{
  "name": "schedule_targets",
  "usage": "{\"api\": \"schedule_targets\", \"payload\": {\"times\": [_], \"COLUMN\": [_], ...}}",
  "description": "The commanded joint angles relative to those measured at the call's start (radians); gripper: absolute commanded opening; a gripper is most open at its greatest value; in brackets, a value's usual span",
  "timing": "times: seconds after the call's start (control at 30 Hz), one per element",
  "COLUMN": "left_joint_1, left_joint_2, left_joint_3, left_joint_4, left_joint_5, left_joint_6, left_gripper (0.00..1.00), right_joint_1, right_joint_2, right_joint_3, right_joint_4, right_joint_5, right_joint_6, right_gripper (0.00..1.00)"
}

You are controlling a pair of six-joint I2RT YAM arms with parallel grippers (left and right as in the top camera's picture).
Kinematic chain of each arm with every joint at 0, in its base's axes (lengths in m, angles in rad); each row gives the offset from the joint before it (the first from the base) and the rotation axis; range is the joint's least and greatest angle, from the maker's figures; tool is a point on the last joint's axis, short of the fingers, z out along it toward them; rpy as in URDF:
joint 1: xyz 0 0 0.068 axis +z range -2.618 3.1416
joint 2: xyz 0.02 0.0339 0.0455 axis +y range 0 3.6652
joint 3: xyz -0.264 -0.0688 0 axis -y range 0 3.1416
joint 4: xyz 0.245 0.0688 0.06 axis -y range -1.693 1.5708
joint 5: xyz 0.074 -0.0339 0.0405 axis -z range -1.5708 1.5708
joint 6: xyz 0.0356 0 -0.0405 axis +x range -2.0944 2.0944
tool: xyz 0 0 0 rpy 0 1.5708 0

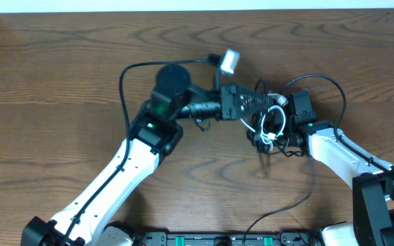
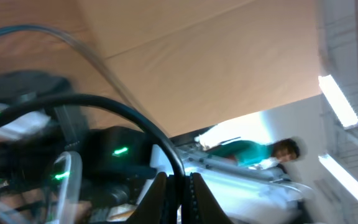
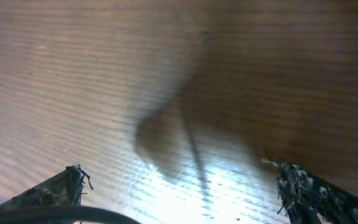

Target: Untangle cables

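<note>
In the left wrist view my left gripper (image 2: 179, 178) is shut on a thin black cable (image 2: 129, 114), which arcs in from the left and runs down between the fingers. A pale cable (image 2: 73, 177) hangs blurred beside it. Overhead, the left gripper (image 1: 271, 108) sits raised at the table's middle right. A white cable (image 1: 274, 123) loops just under it, right against my right gripper (image 1: 268, 141). Another thin black cable (image 1: 301, 197) trails toward the front edge. The right gripper (image 3: 180, 175) stands wide open above bare wood, with only a black cable (image 3: 73, 215) crossing the bottom left corner.
Thicker black leads (image 1: 124, 82) curve off both arms. A small silver camera (image 1: 230, 61) sits above the left wrist. The wooden table (image 1: 60, 75) spreads to the left and back. The left wrist view is tilted up toward the room.
</note>
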Motion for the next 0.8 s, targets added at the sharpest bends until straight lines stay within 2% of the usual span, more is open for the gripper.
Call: {"api": "schedule_targets", "payload": {"times": [0.0, 0.13, 0.27, 0.53, 0.77], "left_joint_1": [0.042, 0.117, 0.217, 0.407, 0.562], "left_joint_2": [-0.01, -0.011, -0.011, -0.011, -0.011], "left_joint_3": [0.019, 0.019, 0.018, 0.018, 0.018], "left_joint_4": [0.147, 0.312, 0.338, 0.338, 0.338], "left_joint_5": [0.027, 0.027, 0.037, 0.118, 0.227], "left_joint_6": [-0.369, -0.518, -0.599, -0.694, -0.698], "left_gripper": [0.08, 0.08, 0.07, 0.07, 0.07], "right_joint_1": [0.002, 0.002, 0.002, 0.002, -0.014], "right_joint_2": [0.039, 0.039, 0.039, 0.039, 0.039], "right_joint_3": [-0.023, -0.023, -0.023, -0.023, -0.023], "right_joint_4": [-0.023, -0.025, -0.031, -0.058, -0.1], "right_joint_5": [0.096, 0.128, 0.16, 0.27, 0.419], "right_joint_6": [0.024, 0.036, 0.05, 0.077, 0.137], "right_gripper": [0.99, 0.99, 0.99, 0.99, 0.99]}}
